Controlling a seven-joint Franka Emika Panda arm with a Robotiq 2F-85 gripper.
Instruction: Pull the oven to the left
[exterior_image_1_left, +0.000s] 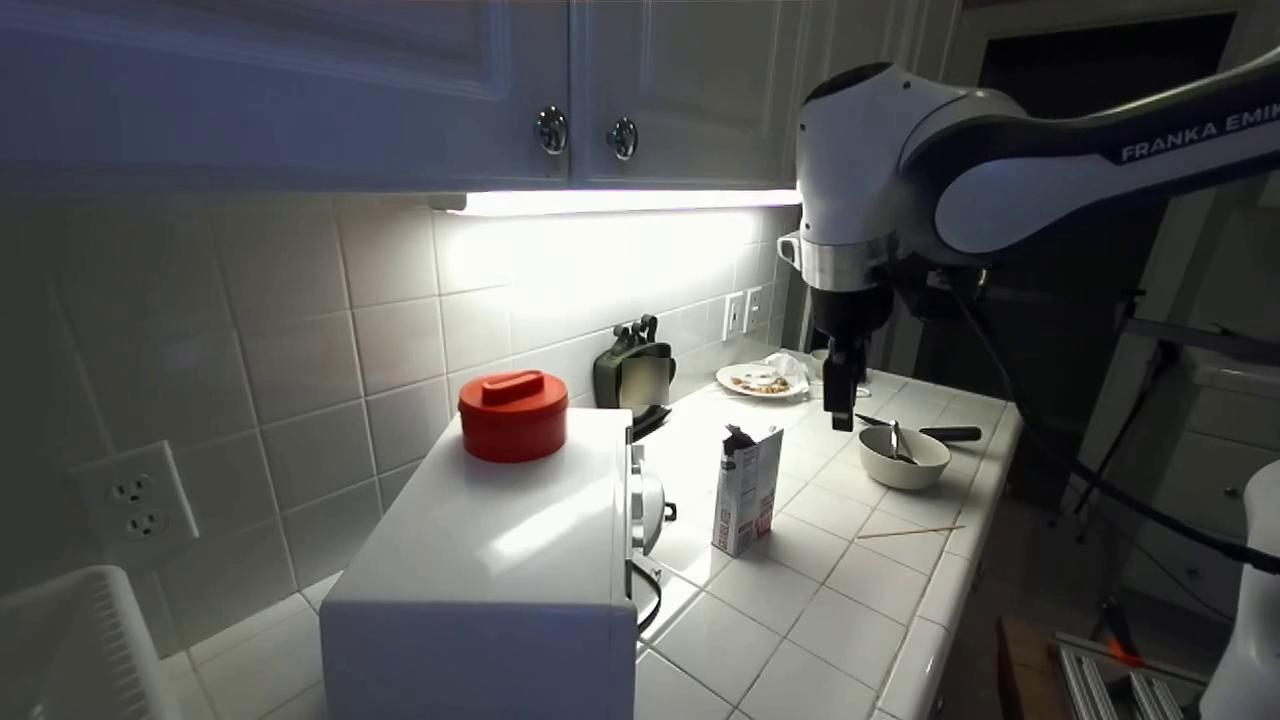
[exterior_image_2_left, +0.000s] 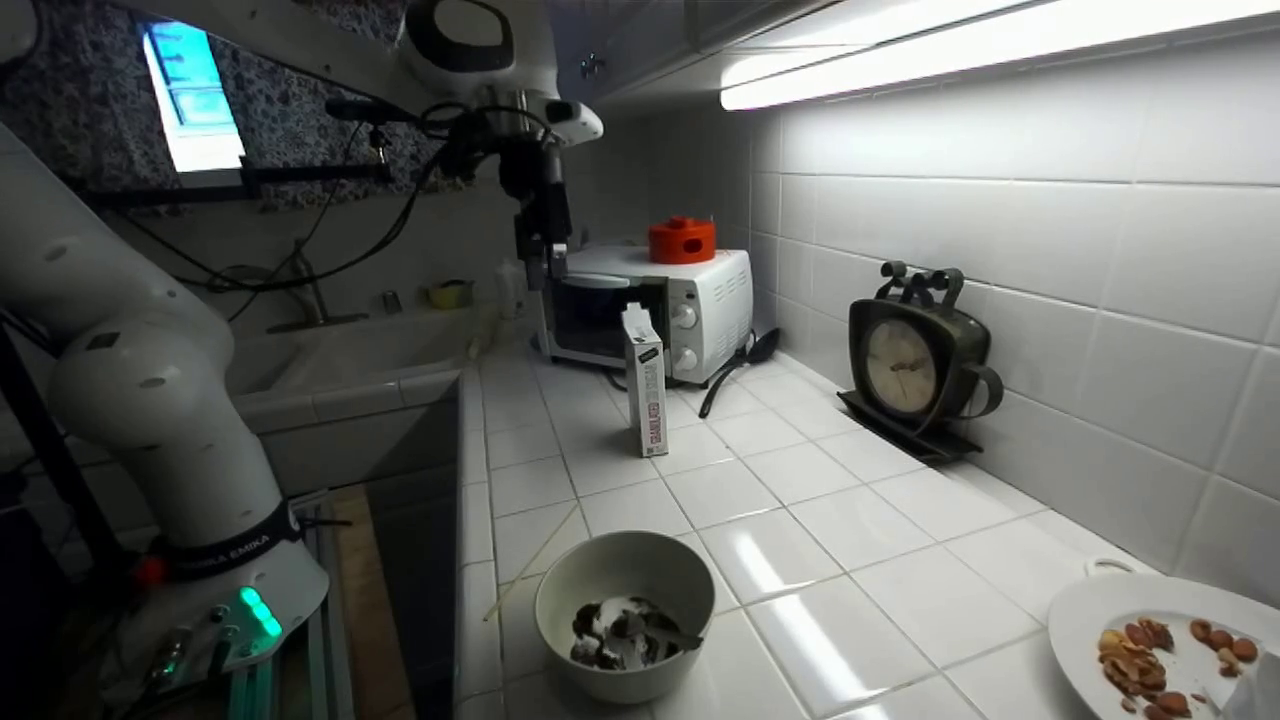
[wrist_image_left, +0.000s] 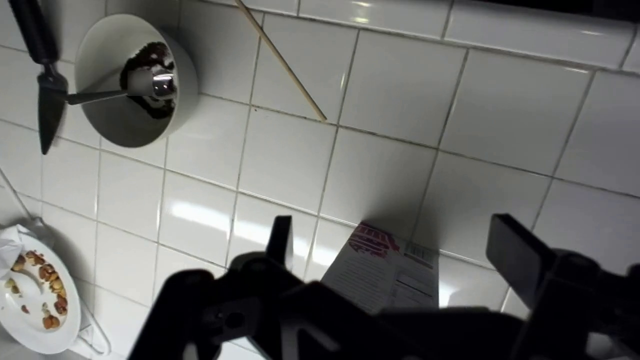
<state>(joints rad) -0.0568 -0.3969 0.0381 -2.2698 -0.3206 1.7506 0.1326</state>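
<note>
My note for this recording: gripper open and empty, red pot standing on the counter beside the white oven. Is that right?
Not quite: in both exterior views the red pot stands on top of the white oven, not beside it. The rest holds: the gripper is open and empty.

Pot (exterior_image_1_left: 513, 425) sits on the oven (exterior_image_1_left: 500, 530), carton (exterior_image_1_left: 745, 495) just right of it in an exterior view, then the bowl (exterior_image_1_left: 905, 477) farther right, spoon (exterior_image_1_left: 896, 438) inside.
</note>
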